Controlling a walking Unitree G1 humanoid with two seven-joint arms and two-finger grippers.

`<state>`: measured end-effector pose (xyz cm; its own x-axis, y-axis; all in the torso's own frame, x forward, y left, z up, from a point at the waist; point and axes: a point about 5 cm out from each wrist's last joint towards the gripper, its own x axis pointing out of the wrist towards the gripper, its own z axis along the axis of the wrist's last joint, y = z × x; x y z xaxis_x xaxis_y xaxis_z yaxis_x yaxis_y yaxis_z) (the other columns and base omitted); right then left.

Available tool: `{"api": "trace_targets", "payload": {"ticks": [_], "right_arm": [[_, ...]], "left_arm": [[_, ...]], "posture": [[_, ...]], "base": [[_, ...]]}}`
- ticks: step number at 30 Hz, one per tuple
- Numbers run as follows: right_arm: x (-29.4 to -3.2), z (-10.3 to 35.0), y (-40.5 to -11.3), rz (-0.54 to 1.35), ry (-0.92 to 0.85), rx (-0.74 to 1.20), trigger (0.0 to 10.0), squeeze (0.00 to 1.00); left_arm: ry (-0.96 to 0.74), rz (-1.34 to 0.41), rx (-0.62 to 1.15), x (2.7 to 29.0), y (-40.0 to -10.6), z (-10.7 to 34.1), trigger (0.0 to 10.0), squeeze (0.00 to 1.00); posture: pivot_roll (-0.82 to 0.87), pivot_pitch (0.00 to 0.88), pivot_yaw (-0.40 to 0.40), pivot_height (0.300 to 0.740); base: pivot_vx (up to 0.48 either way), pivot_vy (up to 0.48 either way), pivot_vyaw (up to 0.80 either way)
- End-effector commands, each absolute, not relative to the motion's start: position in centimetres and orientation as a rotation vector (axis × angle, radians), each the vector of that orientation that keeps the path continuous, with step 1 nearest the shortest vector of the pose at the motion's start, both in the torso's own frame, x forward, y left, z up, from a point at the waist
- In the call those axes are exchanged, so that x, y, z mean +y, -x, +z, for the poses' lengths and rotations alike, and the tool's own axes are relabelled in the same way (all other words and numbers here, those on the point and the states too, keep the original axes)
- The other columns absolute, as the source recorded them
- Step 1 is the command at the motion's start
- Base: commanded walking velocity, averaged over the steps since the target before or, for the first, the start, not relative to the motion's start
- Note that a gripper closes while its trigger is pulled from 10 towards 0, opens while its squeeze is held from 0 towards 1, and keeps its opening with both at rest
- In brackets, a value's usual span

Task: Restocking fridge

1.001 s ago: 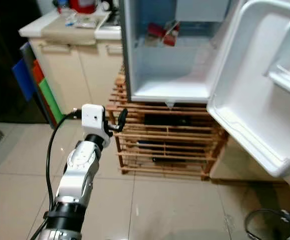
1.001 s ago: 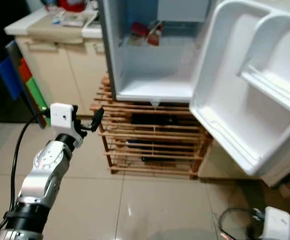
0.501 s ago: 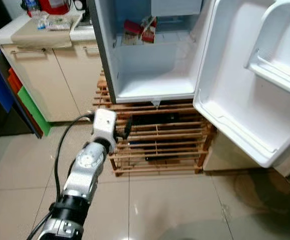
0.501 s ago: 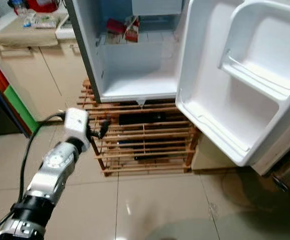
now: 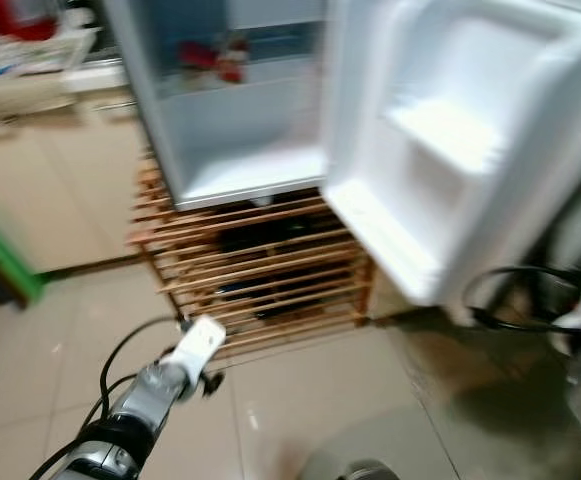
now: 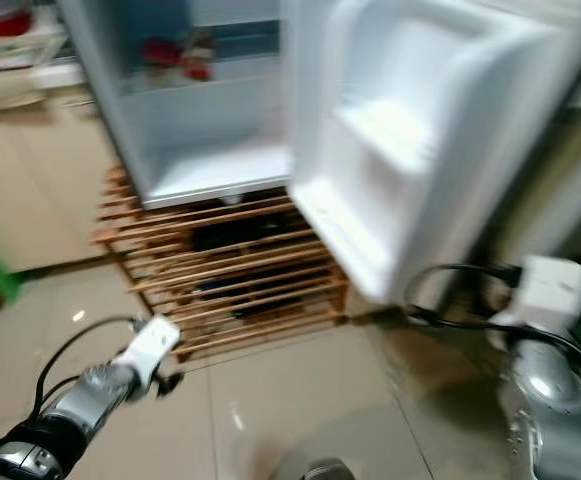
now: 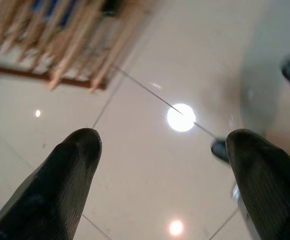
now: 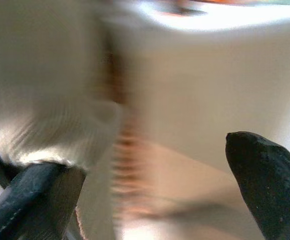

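The small fridge (image 5: 240,150) stands open on a wooden slatted rack (image 5: 260,270), its white door (image 5: 450,150) swung out to the right. Red packages (image 5: 210,58) lie on its upper shelf; the lower compartment looks bare. The head views are blurred. My left gripper (image 5: 210,380) hangs low over the tiled floor in front of the rack; in the left wrist view it is open (image 7: 164,150), with only floor between the fingers (image 7: 65,180). My right arm (image 6: 545,300) rises at the right edge, right of the door. Its gripper (image 8: 149,165) is open and holds nothing.
A beige counter with cupboards (image 5: 30,85) stands left of the fridge, with a green board (image 5: 0,260) leaning at its foot. Black cables (image 5: 510,300) loop off my right arm near the door's lower corner. Glossy floor tiles (image 5: 300,420) stretch in front.
The camera has swung to the right, so the fridge and rack sit further left. My left arm has dropped lower toward the floor. My right arm has come into view.
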<state>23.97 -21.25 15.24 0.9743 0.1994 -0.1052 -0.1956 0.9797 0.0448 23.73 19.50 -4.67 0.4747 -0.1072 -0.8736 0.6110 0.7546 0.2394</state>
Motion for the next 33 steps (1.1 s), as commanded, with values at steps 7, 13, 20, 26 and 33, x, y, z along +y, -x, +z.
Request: {"api": "trace_targets", "payload": {"ticks": [7,13,20,26,33], "right_arm": [[-19.7,17.7,-25.2,0.329,-0.119,0.036,10.0,0.00],[-21.1,15.4,-26.9,0.033,-0.007,0.089,10.0,0.00],[-17.9,12.9,-27.6,0.082,0.036,0.114,10.0,0.00],[-17.5,12.4,-29.1,0.054,-0.006,0.088,10.0,0.00],[-17.8,13.2,-29.8,0.059,0.001,0.041,10.0,0.00]], "left_arm": [[-0.655,-0.615,1.106,20.2,-20.3,-6.8,10.0,0.00],[-0.490,-0.494,0.892,18.4,-23.9,-4.8,10.0,0.00],[-0.185,-0.440,0.380,14.6,-30.2,2.6,10.0,0.00],[0.017,-0.230,-0.089,13.8,-32.9,13.3,10.0,0.00],[-0.003,-0.126,-0.143,15.3,-32.2,15.0,10.0,0.00]], "posture": [[-0.27,0.000,0.079,0.740],[-0.25,0.001,0.065,0.740],[-0.20,0.000,0.045,0.740],[-0.16,0.000,0.011,0.740],[-0.15,0.007,-0.002,0.740]], "base": [[0.000,0.000,0.00],[0.000,0.000,0.00],[0.000,0.000,0.00],[0.000,0.000,0.00],[0.050,0.035,0.00]]}}
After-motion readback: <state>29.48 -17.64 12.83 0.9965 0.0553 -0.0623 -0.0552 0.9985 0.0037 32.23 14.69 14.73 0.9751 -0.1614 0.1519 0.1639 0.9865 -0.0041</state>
